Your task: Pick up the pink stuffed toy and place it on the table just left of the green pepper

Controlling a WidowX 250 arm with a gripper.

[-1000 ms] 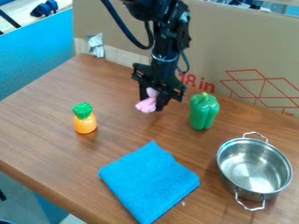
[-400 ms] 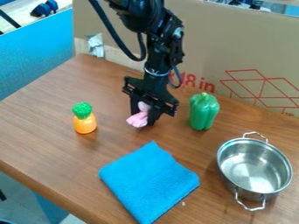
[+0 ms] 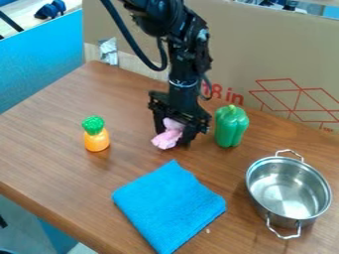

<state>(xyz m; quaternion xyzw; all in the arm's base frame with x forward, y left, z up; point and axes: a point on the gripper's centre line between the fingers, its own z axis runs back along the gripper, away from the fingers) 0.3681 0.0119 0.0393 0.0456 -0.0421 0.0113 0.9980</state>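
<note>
My jaws are closed around a pink toy (image 3: 169,135), low over the worktop (image 3: 59,111). Just to their right stands a green pepper (image 3: 231,126); on the near side lies a folded blue cloth (image 3: 169,207). I see a toy pineapple (image 3: 96,134) to the left and a metal pot (image 3: 289,191) near right.

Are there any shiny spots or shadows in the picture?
Camera view: bright glare inside the round silver metal pot; small highlights on the glossy green toy pepper; a soft dark shadow beside the orange toy pineapple with green top.
</note>
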